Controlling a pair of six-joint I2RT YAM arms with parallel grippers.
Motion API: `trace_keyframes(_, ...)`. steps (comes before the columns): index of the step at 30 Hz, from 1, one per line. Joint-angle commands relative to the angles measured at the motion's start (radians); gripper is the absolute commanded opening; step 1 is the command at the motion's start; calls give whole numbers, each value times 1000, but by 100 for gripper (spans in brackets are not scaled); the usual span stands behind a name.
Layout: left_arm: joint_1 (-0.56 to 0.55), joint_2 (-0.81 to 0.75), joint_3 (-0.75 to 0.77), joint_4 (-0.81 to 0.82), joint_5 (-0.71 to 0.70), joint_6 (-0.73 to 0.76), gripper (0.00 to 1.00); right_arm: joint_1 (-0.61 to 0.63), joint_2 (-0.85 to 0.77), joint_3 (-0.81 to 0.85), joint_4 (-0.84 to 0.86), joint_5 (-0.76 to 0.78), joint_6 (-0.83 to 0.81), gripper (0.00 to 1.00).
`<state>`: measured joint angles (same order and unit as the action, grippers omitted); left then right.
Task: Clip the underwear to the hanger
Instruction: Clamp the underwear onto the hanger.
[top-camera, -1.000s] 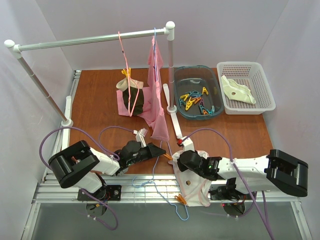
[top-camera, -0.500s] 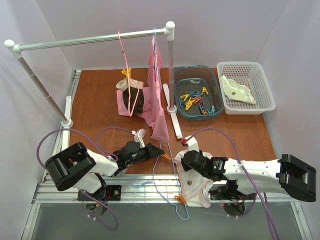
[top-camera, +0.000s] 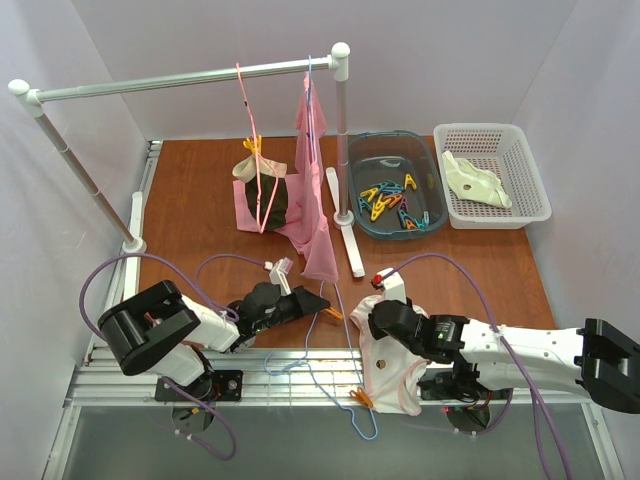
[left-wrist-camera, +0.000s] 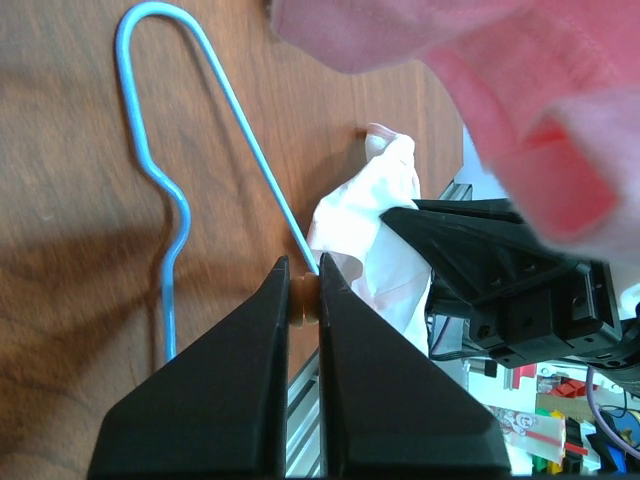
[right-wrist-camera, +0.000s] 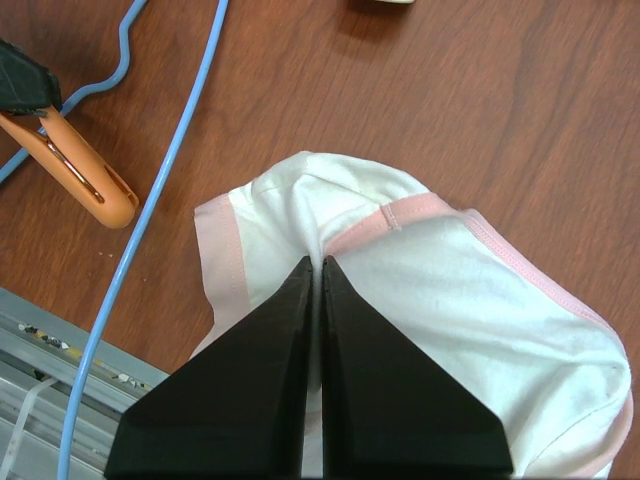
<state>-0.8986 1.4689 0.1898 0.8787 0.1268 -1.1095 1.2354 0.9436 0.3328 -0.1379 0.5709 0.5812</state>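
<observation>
The underwear (right-wrist-camera: 450, 290), pale white with pink edging, lies bunched on the table near the front edge. My right gripper (right-wrist-camera: 318, 262) is shut on a fold near its waistband. The light-blue wire hanger (left-wrist-camera: 180, 215) lies flat on the wood, one wire (right-wrist-camera: 150, 210) running just left of the underwear. My left gripper (left-wrist-camera: 303, 278) is shut on an orange clothespin (left-wrist-camera: 303, 300), held right beside that wire. From above, the left gripper (top-camera: 325, 305) and right gripper (top-camera: 372, 322) stand close together, with the hanger (top-camera: 341, 330) between them and the underwear (top-camera: 392, 372) under the right one.
A second orange clothespin (top-camera: 360, 400) sits at the underwear's near corner by the hanger hook. A rail (top-camera: 190, 80) carries a pink hanger (top-camera: 258, 170) and pink garments (top-camera: 312, 190). A teal tub of pegs (top-camera: 395, 185) and a white basket (top-camera: 492, 175) stand at the back right.
My right arm has swung out to the right and its gripper has shifted slightly right, drawing the underwear's top corner with it. The left gripper and its clothespin have stayed put.
</observation>
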Motion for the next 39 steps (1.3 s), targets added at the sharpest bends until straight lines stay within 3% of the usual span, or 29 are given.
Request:
trace_keyframes(1, 1, 7, 20, 39, -3, -1, 4, 4, -19, 23, -22, 35, 12, 1)
trace_keyframes(19, -8, 64, 53, 32, 7, -6, 7, 4, -111, 35, -29, 18, 0, 1)
trace_keyframes(28, -20, 110, 68, 85, 11, -15, 11, 4, -85, -12, 107, -78, -3, 1)
trace_keyframes(39, -28, 119, 65, 115, 8, -15, 15, 4, -31, -6, 155, -103, -7, 1)
